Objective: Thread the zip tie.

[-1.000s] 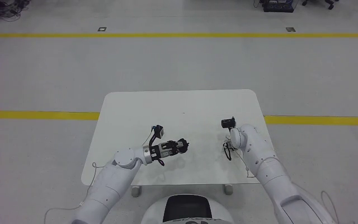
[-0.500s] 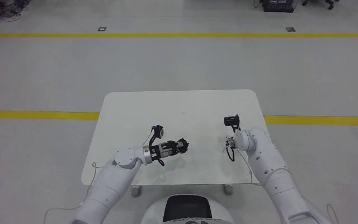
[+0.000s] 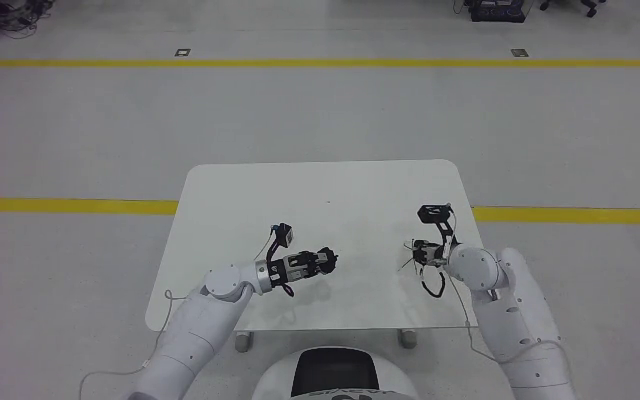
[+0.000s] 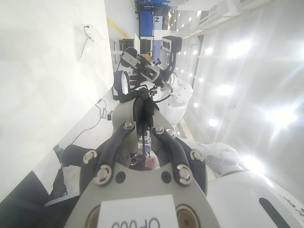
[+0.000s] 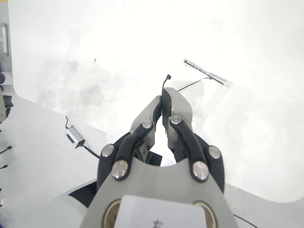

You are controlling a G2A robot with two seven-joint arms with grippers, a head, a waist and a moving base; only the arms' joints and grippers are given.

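Observation:
My right gripper point(image 5: 162, 100) is shut on a black zip tie point(image 5: 166, 80), whose head end sticks out a short way past the fingertips. It hovers over the table's right side point(image 3: 412, 250) and shows across from the left arm point(image 4: 133, 58). My left gripper point(image 4: 142, 103) is shut and points toward the right one from the table's front middle point(image 3: 328, 261). A thin black strip point(image 4: 144, 143), apparently a zip tie, runs back between its fingers. A zip tie point(image 5: 194, 84) sits in a clear plastic block point(image 5: 213, 96) beyond the right gripper point(image 4: 86, 39).
The white table point(image 3: 320, 190) has rounded corners, and its front edge is close under both arms. A small grey box with a cable point(image 5: 74, 137) lies on the floor beside the table.
The right arm has swung outward to the right and its wrist has turned, carrying its gripper slightly right and back. The left arm has not moved.

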